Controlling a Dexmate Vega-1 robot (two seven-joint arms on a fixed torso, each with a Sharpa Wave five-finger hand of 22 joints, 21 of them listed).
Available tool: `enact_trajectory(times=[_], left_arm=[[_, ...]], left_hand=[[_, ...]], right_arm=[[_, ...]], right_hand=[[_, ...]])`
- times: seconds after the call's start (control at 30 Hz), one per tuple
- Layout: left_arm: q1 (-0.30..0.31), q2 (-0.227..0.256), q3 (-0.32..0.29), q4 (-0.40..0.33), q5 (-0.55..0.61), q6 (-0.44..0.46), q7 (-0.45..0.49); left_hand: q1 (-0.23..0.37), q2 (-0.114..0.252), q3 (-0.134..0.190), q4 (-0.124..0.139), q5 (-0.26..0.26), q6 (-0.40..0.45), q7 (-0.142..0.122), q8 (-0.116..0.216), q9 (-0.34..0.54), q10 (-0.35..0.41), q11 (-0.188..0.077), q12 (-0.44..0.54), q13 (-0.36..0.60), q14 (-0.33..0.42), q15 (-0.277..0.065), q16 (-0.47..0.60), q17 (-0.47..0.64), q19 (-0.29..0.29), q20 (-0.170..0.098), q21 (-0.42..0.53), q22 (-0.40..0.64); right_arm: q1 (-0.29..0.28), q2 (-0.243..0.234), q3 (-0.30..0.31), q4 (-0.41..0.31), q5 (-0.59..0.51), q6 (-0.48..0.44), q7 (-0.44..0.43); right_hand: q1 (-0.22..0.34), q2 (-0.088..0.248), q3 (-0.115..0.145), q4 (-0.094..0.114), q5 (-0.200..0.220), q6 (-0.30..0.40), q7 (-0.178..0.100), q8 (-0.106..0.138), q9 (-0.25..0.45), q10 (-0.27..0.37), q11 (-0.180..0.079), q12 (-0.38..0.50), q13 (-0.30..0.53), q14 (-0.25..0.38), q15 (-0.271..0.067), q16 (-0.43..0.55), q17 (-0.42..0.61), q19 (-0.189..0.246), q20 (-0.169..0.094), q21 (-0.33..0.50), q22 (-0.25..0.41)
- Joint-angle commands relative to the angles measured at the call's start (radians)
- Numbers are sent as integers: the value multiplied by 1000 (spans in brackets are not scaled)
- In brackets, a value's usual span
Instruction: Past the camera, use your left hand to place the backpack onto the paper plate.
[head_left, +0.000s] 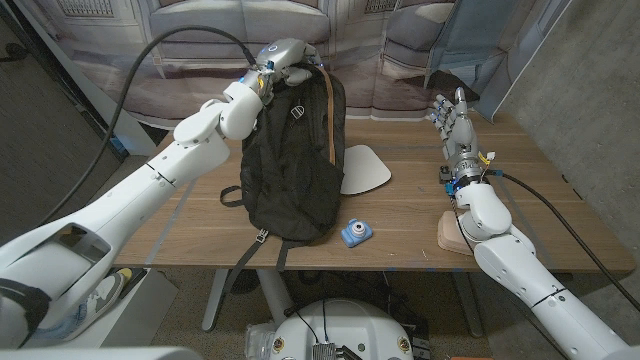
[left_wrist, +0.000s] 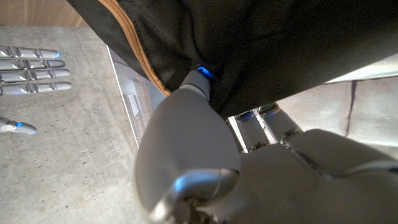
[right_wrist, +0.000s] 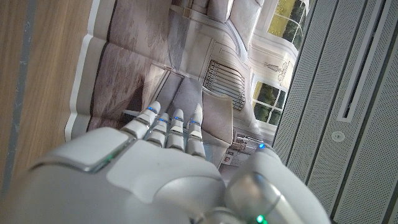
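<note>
Nearest the robot, by the table's (head_left: 400, 215) front edge, a small blue toy camera (head_left: 353, 233) lay on the wood, just beside the lower corner of the backpack (head_left: 292, 160) and well below the left hand (head_left: 283, 57) that held the bag's top. Off to the other side, a tan block (head_left: 449, 232) sat under the right forearm, near the table edge and well short of the right hand (head_left: 453, 120).

The right hand stood upright on its edge with its fingers straight, close together and pointing away from the robot, holding nothing. In the right wrist view the same hand (right_wrist: 168, 162) showed its fingertips (right_wrist: 176, 118) reaching toward a printed backdrop of sofas and windows.

The black backpack hung upright from the left hand, its bottom down at the table near the camera and its brown strap (head_left: 329, 110) running up to the grip. A loose strap with a buckle trailed from its base over the front edge. Behind the bag's lower half and to the side toward the right hand, the white paper plate (head_left: 364, 168) lay on the table, partly hidden by the bag; whether the bag touched it I could not tell.

Farthest out, the left hand gripped the backpack's top, fingers curled over it. The left wrist view showed that hand (left_wrist: 205, 155) pressed into the dark fabric (left_wrist: 267, 43), the brown strap edge (left_wrist: 134, 37) beside it, and the right hand's fingers (left_wrist: 34, 70) apart at a distance.
</note>
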Motion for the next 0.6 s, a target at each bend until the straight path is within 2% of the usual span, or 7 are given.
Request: enact_trajectory(times=[0.03,0.6], left_arm=[[-36,-40,29,20,22,-47,7],[-33,-45,17,26,13,-92,22]], left_hand=[[2,10,11,0,7,10,-2,5,0,15,-3,-1,4,10,-102,-3,4,-2,-81,11,0],[0,8,13,-1,7,12,-1,8,-1,21,-1,-7,9,13,-104,-9,13,-6,-82,17,0]], right_arm=[[-29,-6,26,-31,-6,-5,-15],[-29,1,27,-32,-12,-9,-15]], right_hand=[[5,9,-3,1,-3,6,-2,2,5,13,-1,-6,2,11,3,-4,5,7,-2,0,2],[5,10,-5,0,-3,6,-1,2,5,17,-1,-6,2,12,2,-4,5,9,-1,0,2]])
